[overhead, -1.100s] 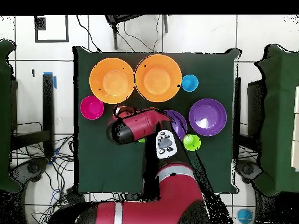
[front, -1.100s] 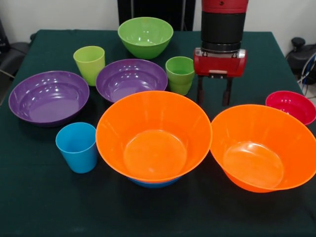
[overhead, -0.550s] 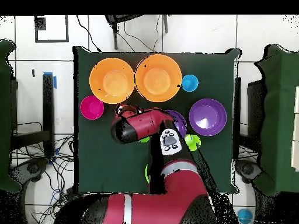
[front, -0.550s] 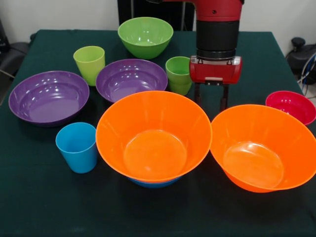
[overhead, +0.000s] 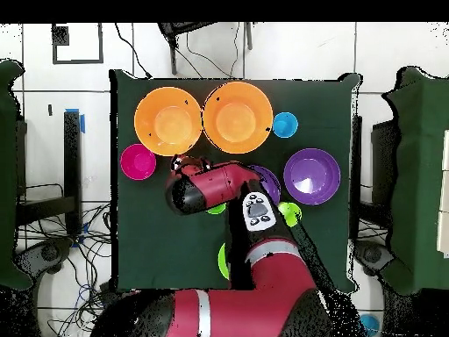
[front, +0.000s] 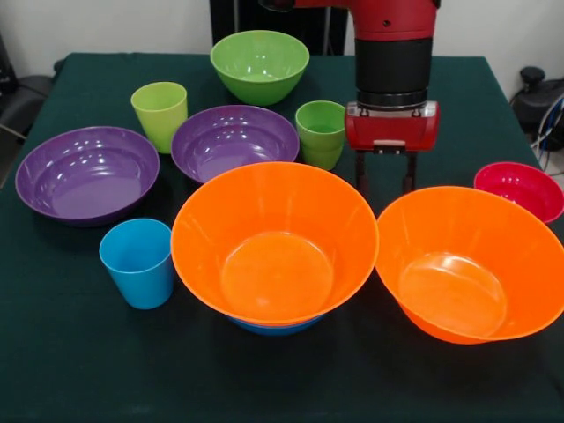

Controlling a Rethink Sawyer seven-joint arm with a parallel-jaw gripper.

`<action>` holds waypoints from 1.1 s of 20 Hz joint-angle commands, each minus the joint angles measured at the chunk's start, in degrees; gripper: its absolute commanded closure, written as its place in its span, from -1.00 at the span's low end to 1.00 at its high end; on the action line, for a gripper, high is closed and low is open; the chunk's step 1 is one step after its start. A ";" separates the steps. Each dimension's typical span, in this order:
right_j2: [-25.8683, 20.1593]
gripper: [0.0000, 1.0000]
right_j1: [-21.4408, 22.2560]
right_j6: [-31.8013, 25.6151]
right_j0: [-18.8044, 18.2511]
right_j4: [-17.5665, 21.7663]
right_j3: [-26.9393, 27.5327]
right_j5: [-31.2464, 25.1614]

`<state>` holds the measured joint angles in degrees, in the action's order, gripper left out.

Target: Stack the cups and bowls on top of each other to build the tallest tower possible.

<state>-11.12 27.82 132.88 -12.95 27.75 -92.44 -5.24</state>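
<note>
Gripper point(front: 384, 183) spread, empty, low between orange bowls point(front: 274, 240) and ridged cup point(front: 321, 132); risk clipping a rim.

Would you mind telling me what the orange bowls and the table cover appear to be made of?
The orange bowls look like glossy moulded plastic: bright highlights on their walls, thin even rims, slightly see-through bases. The table cover looks like dark green cloth, probably felt-like: matt, no reflections, hanging over the table's edge.
</note>
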 commanded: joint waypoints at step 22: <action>-14.84 -1.00 6.37 3.18 -8.70 -1.10 -11.51 1.61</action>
<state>-19.61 36.15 132.88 -19.48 27.70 -100.71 -5.22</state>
